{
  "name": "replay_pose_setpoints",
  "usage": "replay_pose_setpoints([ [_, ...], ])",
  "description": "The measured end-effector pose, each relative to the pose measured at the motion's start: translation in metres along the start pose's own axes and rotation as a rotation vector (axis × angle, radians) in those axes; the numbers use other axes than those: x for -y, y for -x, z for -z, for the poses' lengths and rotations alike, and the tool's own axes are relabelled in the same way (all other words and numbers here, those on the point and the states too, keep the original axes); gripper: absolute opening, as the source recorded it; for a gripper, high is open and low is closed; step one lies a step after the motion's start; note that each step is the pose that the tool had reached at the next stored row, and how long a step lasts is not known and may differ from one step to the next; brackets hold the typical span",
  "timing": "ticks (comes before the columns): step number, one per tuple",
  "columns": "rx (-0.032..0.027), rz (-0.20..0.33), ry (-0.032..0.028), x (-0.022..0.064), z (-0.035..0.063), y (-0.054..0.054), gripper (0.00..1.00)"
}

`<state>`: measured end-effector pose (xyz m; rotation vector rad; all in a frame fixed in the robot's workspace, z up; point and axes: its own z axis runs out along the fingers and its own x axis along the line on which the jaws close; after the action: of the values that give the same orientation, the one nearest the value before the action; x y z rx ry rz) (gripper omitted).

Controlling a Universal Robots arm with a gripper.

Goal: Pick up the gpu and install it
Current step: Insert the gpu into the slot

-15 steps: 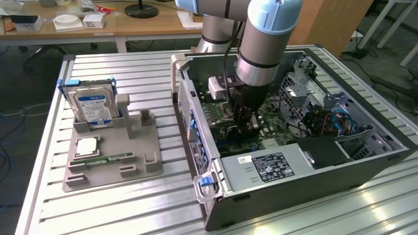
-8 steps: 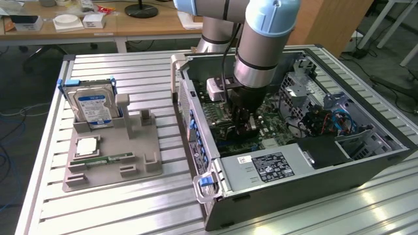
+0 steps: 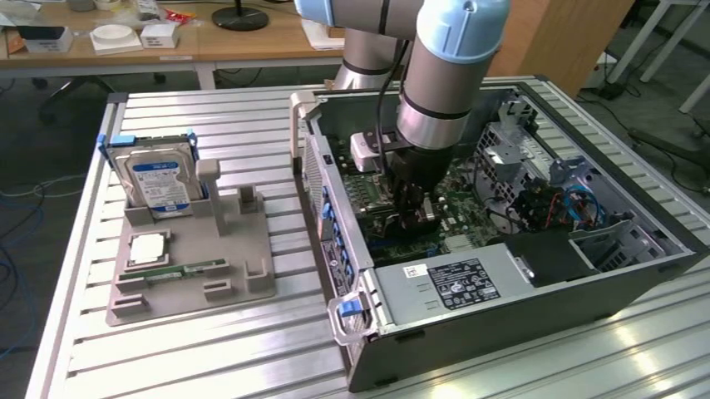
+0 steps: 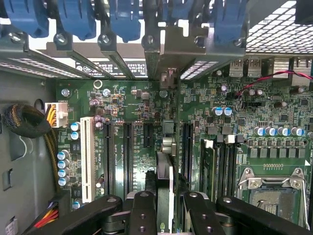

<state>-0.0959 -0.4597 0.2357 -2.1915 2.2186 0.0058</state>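
Inside the computer case (image 3: 533, 303): motherboard (image 4: 132, 103), with gripper (image 4: 166, 198) pinching the gpu (image 4: 165, 166) edge-on above it. Outside the computer case: grey holder (image 3: 228, 270) with hard drive (image 3: 158, 183) upright.

Case (image 3: 533, 320) open above; blue latches (image 4: 124, 19) just beyond the gpu (image 4: 165, 169).

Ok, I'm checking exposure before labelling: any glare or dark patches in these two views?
Exterior view: glare streaks on the table beside the case, whose inside sits dim under the arm. Wrist view: the grille is blown out white, the motherboard evenly lit.
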Motion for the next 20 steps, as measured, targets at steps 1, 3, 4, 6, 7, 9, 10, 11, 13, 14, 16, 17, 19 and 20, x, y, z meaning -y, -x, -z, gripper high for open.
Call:
replay_pose_setpoints([
  [1, -0.0001, 0.000, 0.0000, 0.0000, 0.0000, 0.0000, 0.26],
  [3, 0.0000, 0.000, 0.0000, 0.0000, 0.0000, 0.0000, 0.26],
  [4, -0.0001, 0.000, 0.0000, 0.0000, 0.0000, 0.0000, 0.26],
  [6, 0.0000, 0.000, 0.0000, 0.0000, 0.0000, 0.0000, 0.26],
  [7, -0.0001, 0.000, 0.0001, 0.0000, 0.0001, 0.0000, 0.26],
  [9, -0.0001, 0.000, 0.0000, 0.0000, 0.0000, 0.0000, 0.26],
  [10, -0.0001, 0.000, 0.0001, 0.0000, 0.0000, 0.0000, 0.26],
  [11, -0.0001, 0.000, 0.0001, 0.0000, 0.0000, 0.0000, 0.26],
  [13, -0.0001, 0.000, 0.0000, 0.0000, 0.0000, 0.0000, 0.26],
  [14, -0.0002, 0.000, 0.0000, 0.0000, 0.0001, 0.0000, 0.26],
  [16, -0.0001, 0.000, 0.0001, 0.0000, 0.0000, 0.0000, 0.26],
  [17, -0.0001, 0.000, 0.0000, 0.0000, 0.0000, 0.0000, 0.26],
  [19, -0.0001, 0.000, 0.0001, 0.0000, 0.0001, 0.0000, 0.26],
  [20, -0.0001, 0.000, 0.0000, 0.0000, 0.0001, 0.0000, 0.26],
])
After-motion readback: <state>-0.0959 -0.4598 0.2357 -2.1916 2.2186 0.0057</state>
